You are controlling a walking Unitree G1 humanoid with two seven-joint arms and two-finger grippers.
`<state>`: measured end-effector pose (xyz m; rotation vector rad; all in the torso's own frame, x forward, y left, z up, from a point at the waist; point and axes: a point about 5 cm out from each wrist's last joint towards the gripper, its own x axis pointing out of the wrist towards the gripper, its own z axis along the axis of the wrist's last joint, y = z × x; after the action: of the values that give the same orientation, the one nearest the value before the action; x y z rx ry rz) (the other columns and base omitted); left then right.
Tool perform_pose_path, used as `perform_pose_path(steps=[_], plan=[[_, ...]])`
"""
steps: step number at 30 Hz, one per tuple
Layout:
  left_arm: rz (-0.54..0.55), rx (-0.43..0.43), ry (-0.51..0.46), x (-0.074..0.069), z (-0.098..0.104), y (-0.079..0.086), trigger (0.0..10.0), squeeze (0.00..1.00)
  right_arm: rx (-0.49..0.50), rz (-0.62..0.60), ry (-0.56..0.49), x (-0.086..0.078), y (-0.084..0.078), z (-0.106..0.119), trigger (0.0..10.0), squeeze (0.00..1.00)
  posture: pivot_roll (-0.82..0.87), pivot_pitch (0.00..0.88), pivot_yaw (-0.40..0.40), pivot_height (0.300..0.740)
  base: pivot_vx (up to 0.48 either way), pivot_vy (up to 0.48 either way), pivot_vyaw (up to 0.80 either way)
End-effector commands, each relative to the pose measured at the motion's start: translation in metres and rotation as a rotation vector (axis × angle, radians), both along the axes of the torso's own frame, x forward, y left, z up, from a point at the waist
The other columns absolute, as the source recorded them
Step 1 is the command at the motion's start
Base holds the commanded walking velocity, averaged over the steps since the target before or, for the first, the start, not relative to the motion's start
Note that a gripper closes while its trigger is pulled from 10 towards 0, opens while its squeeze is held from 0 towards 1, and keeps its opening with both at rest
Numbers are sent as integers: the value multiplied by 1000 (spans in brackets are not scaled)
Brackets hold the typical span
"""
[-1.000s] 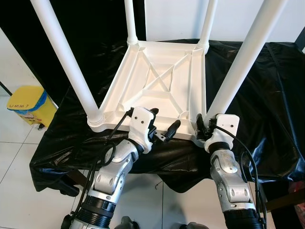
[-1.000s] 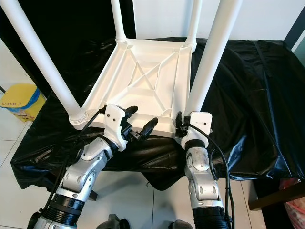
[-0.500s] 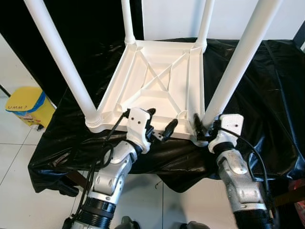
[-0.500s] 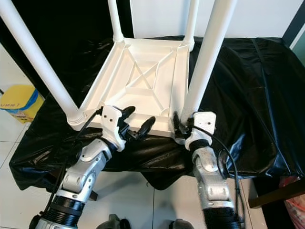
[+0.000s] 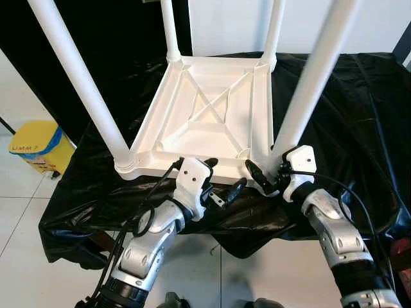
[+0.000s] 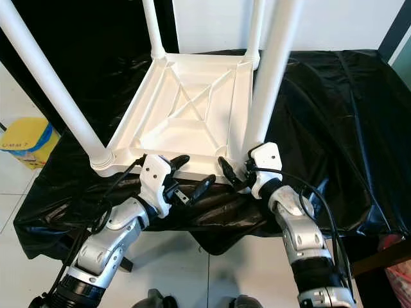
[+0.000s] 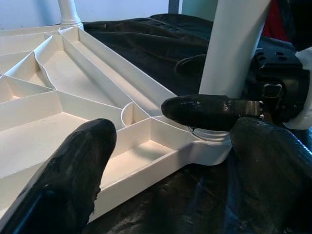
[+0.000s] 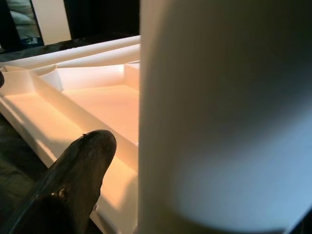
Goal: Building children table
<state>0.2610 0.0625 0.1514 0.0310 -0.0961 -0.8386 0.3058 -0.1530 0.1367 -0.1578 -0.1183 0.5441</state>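
**Right arm swings in on the near-right leg**

While the white plastic children's table (image 5: 212, 109) lies upside down on the bench draped in black plastic sheeting (image 5: 359, 115), its four white tubular legs pointing upward, the right gripper (image 5: 264, 178) has shifted. A second ago it sat square at the near-right corner with its wrist straight below; now the forearm leans in from the right and the fingers point left across the base of the near-right white leg (image 5: 308, 83). In the left wrist view one black finger (image 7: 204, 109) lies across the front of that leg and another shows behind it, so the fingers seem to straddle the leg at its socket, moderately spread. Whether they press on it I cannot tell. My reading is that the right arm is bracing or seating this last leg, which suggests the build is near its end.

The left gripper (image 5: 221, 183) has dropped slightly and hangs just off the near edge of the tabletop, fingers wide and holding nothing.

All four legs are cut off by the top of the head views, so their far ends cannot be checked. The near-right socket joint is hidden behind the right gripper. A yellow bin (image 5: 35, 144) stands on the tiled floor at far left.
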Motion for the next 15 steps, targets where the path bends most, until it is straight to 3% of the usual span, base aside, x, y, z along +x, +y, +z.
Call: perform_pose_path(steps=[1, 5, 6, 7, 8, 15], plan=[[-186, 41, -5, -9, -2, -7, 10000, 0, -8, 40, 22, 0, 5, -5, 10000, 0, -122, 47, 60, 740, 0, 0, 0], [-195, 79, -18, -9, -5, -10, 10000, 0, -38, 76, 34, 5, 7, -11, 10000, 0, -116, 40, 58, 740, 0, 0, 0], [-197, 89, -23, -10, -5, -10, 10000, 0, -45, 86, 41, 6, 7, -13, 5686, 0, -113, 38, 56, 740, 0, 0, 0], [-197, 89, -23, -10, -5, -10, 10000, 0, -45, 86, 41, 6, 7, -13, 5686, 0, -113, 38, 56, 740, 0, 0, 0], [-198, 96, -25, -11, -6, -10, 10000, 0, -49, 90, 48, 6, 7, -15, 314, 0, -111, 37, 55, 740, 0, 0, 0], [-191, 109, -25, -12, -7, -8, 10000, 0, -58, 82, 68, 8, 1, -19, 0, 0, -103, 37, 51, 740, 0, 0, 0]])
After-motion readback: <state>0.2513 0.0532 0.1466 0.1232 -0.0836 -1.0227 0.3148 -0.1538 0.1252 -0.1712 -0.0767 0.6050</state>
